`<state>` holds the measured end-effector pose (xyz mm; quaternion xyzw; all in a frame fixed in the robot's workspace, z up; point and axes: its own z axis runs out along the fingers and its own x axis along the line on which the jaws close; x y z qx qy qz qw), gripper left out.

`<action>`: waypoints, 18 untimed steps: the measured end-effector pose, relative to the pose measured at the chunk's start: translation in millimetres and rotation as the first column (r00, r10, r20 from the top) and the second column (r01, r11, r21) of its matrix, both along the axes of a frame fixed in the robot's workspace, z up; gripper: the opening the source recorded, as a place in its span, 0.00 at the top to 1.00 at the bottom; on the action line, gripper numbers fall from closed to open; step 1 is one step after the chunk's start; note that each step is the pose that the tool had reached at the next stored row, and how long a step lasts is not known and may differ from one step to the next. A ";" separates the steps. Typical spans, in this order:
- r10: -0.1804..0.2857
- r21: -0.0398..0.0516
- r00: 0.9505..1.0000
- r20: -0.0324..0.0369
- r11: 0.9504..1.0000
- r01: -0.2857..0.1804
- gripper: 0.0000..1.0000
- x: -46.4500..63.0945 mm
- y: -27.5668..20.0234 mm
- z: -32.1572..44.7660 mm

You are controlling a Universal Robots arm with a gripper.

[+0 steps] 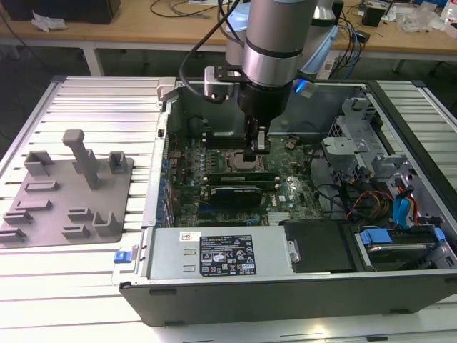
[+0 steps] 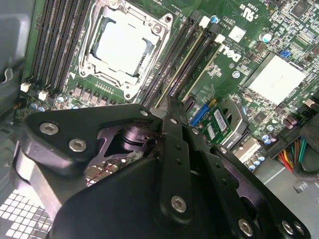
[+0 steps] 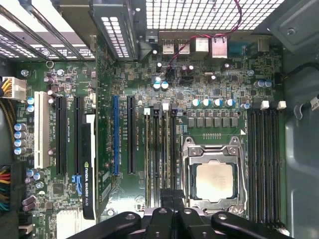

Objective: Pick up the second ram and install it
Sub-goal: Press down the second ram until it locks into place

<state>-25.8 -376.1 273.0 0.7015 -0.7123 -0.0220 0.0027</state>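
My gripper (image 1: 256, 148) hangs inside the open computer case, just above the black memory slots (image 3: 162, 149) beside the CPU socket (image 3: 214, 181). Its fingers (image 2: 168, 107) are pressed together, and I see nothing between them. A thin green ram stick (image 2: 185, 59) stands on edge in one of these slots, directly under the fingertips (image 3: 172, 197). From the exterior view it is a green strip (image 1: 239, 176) in front of the socket. I cannot tell whether the fingertips touch it.
A grey fixture plate (image 1: 68, 193) with upright blocks lies on the slatted table at the exterior view's left. Inside the case are a black graphics card (image 1: 232, 194), the power supply (image 1: 221, 256), drive bays and cable bundles (image 1: 385, 200). More memory slots (image 3: 264, 159) flank the socket's other side.
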 end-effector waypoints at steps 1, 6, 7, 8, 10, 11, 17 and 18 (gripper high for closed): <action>0.000 0.000 1.000 0.000 1.000 0.000 0.92 0.2 0.0 0.0; 0.000 0.000 1.000 0.000 1.000 0.000 0.92 0.7 0.0 0.0; 0.000 0.000 1.000 0.000 1.000 0.000 0.92 3.4 0.0 0.0; 0.000 0.000 1.000 0.000 1.000 0.000 0.92 5.5 0.0 0.0; 0.000 0.000 1.000 0.000 1.000 0.000 0.92 11.2 0.0 0.0; 0.000 0.000 1.000 0.000 1.000 0.000 0.92 14.1 0.0 0.0; 0.000 0.000 1.000 0.000 1.000 0.000 0.92 25.9 0.0 0.0; 0.000 0.000 1.000 0.005 1.000 0.000 0.92 25.9 0.0 -1.0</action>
